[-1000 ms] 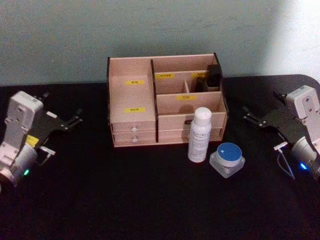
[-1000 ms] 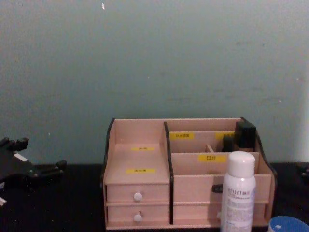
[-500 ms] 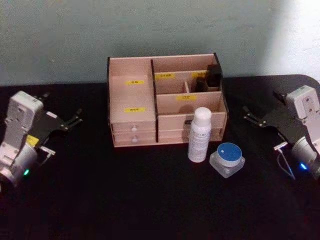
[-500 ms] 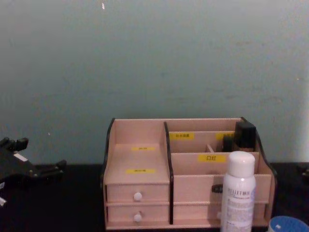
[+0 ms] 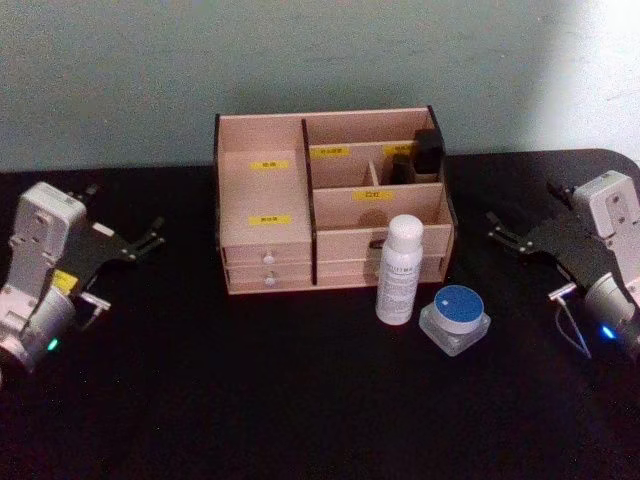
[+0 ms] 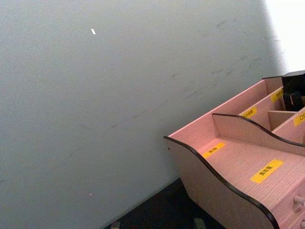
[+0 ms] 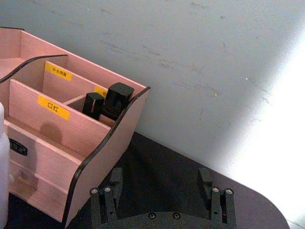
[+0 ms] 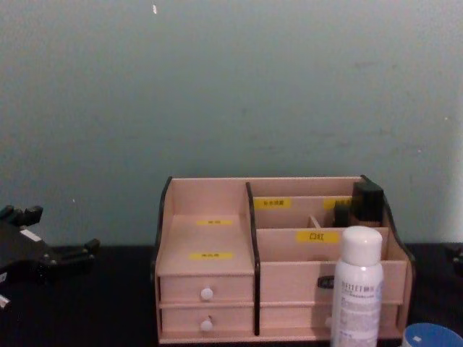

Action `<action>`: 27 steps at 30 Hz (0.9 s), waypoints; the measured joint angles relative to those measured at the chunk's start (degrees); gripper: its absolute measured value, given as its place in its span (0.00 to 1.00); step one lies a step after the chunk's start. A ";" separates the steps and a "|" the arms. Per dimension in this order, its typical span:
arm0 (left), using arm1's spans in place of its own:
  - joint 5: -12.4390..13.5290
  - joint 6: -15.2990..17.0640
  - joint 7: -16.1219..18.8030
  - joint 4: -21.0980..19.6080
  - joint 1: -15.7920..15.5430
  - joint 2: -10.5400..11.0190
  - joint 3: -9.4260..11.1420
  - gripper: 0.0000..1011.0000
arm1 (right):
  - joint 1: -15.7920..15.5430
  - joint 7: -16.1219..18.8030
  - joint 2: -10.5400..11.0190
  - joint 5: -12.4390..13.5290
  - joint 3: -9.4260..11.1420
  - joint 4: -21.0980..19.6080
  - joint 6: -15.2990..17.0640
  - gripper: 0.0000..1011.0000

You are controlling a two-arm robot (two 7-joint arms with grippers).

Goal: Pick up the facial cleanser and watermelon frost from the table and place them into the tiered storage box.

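Standing off at either side of the black table (image 5: pixel 250 400), neither arm holds anything.

1. Left pincer (image 5: pixel 152 234): fingers parted, empty, pointing toward the storage box (image 5: pixel 262 190). The box lies well off to its right.
2. Right pincer (image 5: pixel 503 231): fingers spread wide, as the right wrist view confirms, and empty. The box's curved side wall sits ahead and to its left.
3. White bottle (image 5: pixel 400 270): upright on the table, left of the right pincer and just in front of the box. Judged to be the facial cleanser.
4. Blue-lidded jar (image 5: pixel 455 318): on the table, just beside the bottle. It lies between the bottle and the right pincer, and is the nearer of the two to that pincer. Judged to be the watermelon frost.
5. Box: the rear right compartment holds dark items (image 5: pixel 428 150). The other open tiers look free.

Assessment: opening stage, with neither item picked or placed. The right pincer is better placed to go first. Its next move calls for a reach leftward and down to straddle the jar or bottle, squarely enough not to knock the tall bottle over.
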 joint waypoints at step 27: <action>0.00 0.00 0.00 0.00 0.00 0.00 0.00 0.99 | -9.70 7.42 3.50 4.91 7.41 -10.13 -2.60 0.99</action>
